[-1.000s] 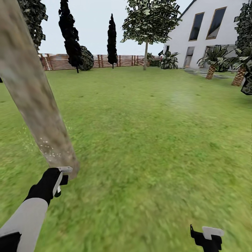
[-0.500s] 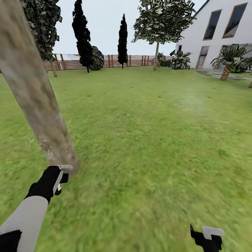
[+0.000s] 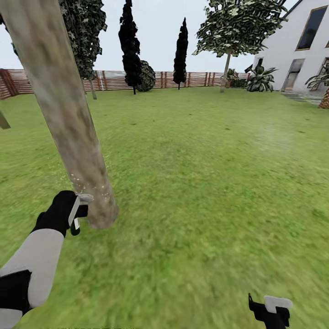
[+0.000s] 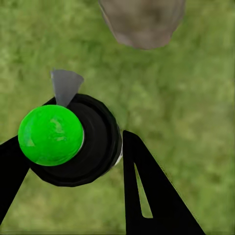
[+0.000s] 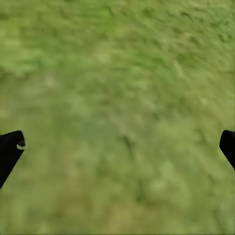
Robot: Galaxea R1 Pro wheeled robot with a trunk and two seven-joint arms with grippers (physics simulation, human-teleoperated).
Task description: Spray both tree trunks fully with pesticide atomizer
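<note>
Atomizer (image 4: 73,142) wedged between left gripper (image 3: 75,214) jaws, clamped tight, just beside tree trunk (image 3: 68,119); right gripper (image 3: 272,310) spread wide over grass (image 5: 117,98).

L arm: white forearm sleeve, black wrist, reaching fwd from lower-left corner of head view. L gripper (image 3: 75,214) raised off ground, black w/ white tab on top, jaws closed around a small dark bottle; on L wrist cam, black fingers (image 4: 147,196) press both sides of round black body w/ green cap. R arm low, at lower-right edge of head view. R gripper (image 3: 272,310) black w/ white tab, partly cut off by frame. On R wrist cam, fingertips (image 5: 10,152) spread wide apart, nothing between.
</note>
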